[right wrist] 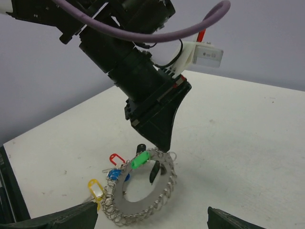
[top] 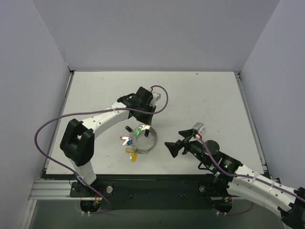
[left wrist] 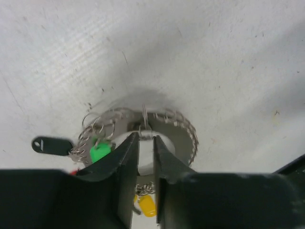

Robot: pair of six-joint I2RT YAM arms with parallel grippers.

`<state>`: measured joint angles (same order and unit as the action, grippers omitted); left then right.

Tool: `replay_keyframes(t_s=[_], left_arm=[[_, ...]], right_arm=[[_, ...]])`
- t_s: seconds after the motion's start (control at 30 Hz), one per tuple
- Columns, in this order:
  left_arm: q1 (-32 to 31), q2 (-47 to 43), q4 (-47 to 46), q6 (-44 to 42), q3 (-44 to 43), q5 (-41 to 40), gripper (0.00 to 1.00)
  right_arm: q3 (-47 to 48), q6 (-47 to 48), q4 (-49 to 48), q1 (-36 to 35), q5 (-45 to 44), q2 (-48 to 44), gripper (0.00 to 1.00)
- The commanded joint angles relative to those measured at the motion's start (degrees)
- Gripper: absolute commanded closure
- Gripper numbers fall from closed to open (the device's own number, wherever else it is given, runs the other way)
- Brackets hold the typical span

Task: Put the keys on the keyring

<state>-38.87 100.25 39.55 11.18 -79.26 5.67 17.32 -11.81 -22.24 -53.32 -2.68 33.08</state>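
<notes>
The keyring (top: 144, 141) is a silvery ring with a chain-like rim near the table's middle. In the right wrist view the keyring (right wrist: 143, 200) tilts, its far edge raised under my left gripper (right wrist: 164, 143). Hanging on its rim are a green key (right wrist: 141, 159), a red key (right wrist: 116, 159), a blue key (right wrist: 113, 174), a yellow key (right wrist: 95, 187) and a black key (right wrist: 153, 171). My left gripper (left wrist: 145, 138) has its jaws slightly parted, with a small wire loop of the keyring (left wrist: 183, 131) at their tips. My right gripper (top: 172, 148) stands wide open and empty, just right of the ring.
Grey walls close in the white table (top: 205, 100) on the left, back and right. A black rail (top: 157, 183) with the arm bases runs along the near edge. A purple cable (top: 47, 126) loops out from the left arm.
</notes>
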Motion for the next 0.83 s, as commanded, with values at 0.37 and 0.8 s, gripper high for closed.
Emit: replay_keyframes(t_s=[0.37, 0.8], left_arm=[[0.6, -31.7, -33.3, 7.5, 24.2, -18.2, 0.09], [1.1, -45.1, -37.5, 8.6, 38.5, -19.5, 0.08]], right_arm=[[8.6, -2.2, 2.3, 8.8, -4.7, 6.5, 0.0], [8.8, -9.6, 4.4, 45.4, 10.6, 8.1, 0.0]])
